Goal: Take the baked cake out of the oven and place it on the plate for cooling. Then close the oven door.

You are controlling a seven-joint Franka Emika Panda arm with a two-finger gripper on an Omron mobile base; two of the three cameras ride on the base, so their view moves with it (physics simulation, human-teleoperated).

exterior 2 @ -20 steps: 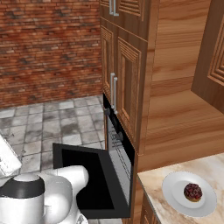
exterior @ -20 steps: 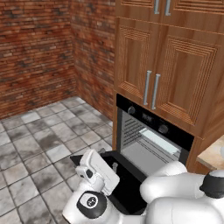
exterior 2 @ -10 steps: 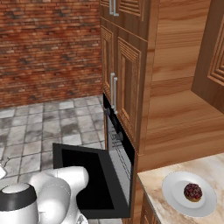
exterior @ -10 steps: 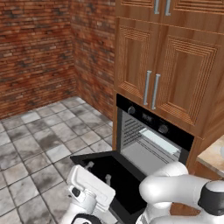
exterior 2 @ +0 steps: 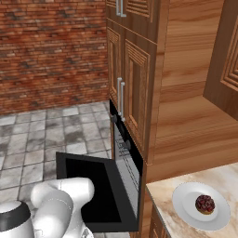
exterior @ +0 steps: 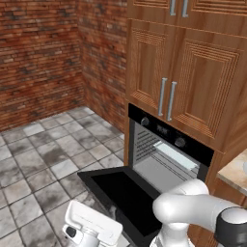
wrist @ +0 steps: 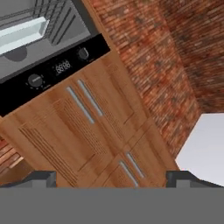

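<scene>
**Tool low beside the open oven door, jaws wide**

My tool (wrist: 112,177) stands wide with nothing between its tips, which sit at the far left and right of the hand view. It looks up at the oven (wrist: 48,65), its knobs and display, and the wooden cabinet doors (wrist: 87,131); a pale tray (wrist: 22,35) rests on a rack inside. Since a second ago my hand (exterior: 91,226) has dropped from beside the oven door (exterior: 128,198) to the bottom edge of the left base view, and my elbow has sunk lower. The forearm folds down and back toward the floor (exterior: 38,164). The door lies open, flat. The cake (exterior 2: 205,203), dark and small so I judge it loosely, sits on the plate (exterior 2: 186,211) on the bench (exterior 2: 162,197).
</scene>
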